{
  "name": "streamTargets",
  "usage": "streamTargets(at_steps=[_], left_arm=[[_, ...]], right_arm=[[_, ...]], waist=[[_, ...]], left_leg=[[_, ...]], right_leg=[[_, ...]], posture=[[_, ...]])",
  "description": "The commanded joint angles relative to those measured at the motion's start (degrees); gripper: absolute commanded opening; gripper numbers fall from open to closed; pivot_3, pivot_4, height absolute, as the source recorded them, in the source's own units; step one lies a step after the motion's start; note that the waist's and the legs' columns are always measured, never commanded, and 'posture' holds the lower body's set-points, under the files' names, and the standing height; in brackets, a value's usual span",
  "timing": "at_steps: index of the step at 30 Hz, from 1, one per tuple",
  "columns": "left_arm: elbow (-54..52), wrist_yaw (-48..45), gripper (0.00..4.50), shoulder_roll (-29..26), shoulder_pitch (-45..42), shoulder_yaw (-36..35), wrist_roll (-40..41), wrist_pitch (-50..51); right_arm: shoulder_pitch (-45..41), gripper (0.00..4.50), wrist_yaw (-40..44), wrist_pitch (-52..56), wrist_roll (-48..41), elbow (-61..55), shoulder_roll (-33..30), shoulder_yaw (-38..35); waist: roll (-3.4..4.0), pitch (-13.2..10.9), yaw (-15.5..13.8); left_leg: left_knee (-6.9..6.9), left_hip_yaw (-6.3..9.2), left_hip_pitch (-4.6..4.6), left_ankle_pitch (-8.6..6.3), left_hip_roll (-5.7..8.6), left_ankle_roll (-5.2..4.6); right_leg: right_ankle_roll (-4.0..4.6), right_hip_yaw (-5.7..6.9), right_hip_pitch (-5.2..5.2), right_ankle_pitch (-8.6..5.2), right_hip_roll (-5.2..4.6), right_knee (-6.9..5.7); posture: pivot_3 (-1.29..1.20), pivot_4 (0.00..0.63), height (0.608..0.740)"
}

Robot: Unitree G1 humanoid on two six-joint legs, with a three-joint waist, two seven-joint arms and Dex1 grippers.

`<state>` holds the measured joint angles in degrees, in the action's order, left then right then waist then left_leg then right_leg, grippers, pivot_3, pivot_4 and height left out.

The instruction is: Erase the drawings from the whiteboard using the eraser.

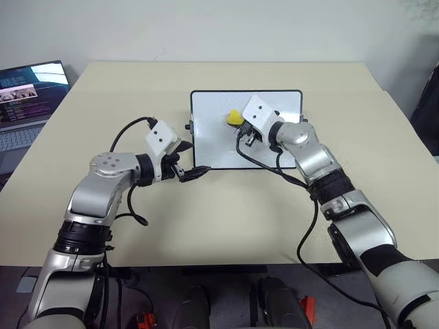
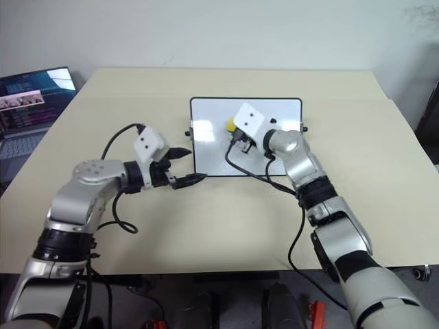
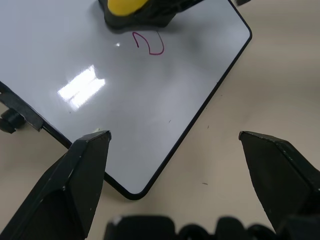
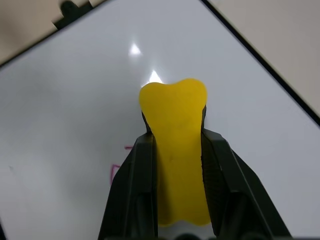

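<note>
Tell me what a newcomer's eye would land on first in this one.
First, the bright yellow eraser, clamped in the right pincer over the middle of the whiteboard at the centre of the table. Next, a reddish drawing on the white surface right beside the eraser. Then the left pincer, open at the board's near left corner, and an open laptop at the far left.

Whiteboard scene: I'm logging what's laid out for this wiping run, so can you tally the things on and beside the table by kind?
Whiteboard: 1
Eraser, yellow, in the right gripper: 1
Drawing still visible, reddish scribble: 1
Laptop, at the table's left edge: 1
Table: 1
Total: 5
</note>
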<state>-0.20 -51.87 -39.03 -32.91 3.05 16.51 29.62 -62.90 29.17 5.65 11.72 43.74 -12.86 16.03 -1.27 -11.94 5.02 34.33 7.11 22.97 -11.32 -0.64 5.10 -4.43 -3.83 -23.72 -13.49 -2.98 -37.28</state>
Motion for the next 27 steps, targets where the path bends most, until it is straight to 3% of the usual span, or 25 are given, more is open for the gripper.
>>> streamTargets(at_steps=[1,12,19,27], left_arm=[[-3.20,0.03,4.50,-0.65,0.40,-2.19,1.14,0.12],[-3.81,0.03,4.50,-0.84,0.33,-3.14,1.74,0.57],[-3.38,-0.25,4.50,-0.93,-0.20,-3.06,1.92,0.47],[-2.79,-0.53,4.50,-1.06,-0.80,-2.97,1.86,0.33]], right_arm=[[-2.80,0.85,-3.52,-3.90,2.47,6.65,0.57,0.51],[3.14,0.84,3.80,-8.52,7.43,9.64,0.91,6.99],[4.84,0.84,4.58,-9.39,6.95,10.10,0.61,6.70],[-1.73,0.84,-3.29,-9.81,5.72,14.31,-1.31,2.14]], waist=[[0.00,0.00,0.03],[-0.11,0.11,0.15],[-0.22,0.20,0.16],[-0.22,0.20,0.15]], left_leg=[[0.00,-0.01,-0.03,0.00,0.00,0.00],[0.41,0.02,-0.61,0.01,0.01,-0.01],[0.48,-0.01,-1.13,0.02,0.00,-0.03],[0.54,0.03,-1.25,0.04,0.00,-0.04]], right_leg=[[0.00,-0.02,0.01,0.00,0.00,-0.02],[-0.26,-0.07,0.52,-0.17,0.05,-0.52],[-0.23,-0.16,0.87,-0.15,0.09,-0.70],[0.06,-0.16,1.08,-0.32,0.10,-0.68]], posture=[[0.00,0.150,0.740],[0.00,0.150,0.740],[0.00,0.150,0.740],[0.00,0.150,0.740]])
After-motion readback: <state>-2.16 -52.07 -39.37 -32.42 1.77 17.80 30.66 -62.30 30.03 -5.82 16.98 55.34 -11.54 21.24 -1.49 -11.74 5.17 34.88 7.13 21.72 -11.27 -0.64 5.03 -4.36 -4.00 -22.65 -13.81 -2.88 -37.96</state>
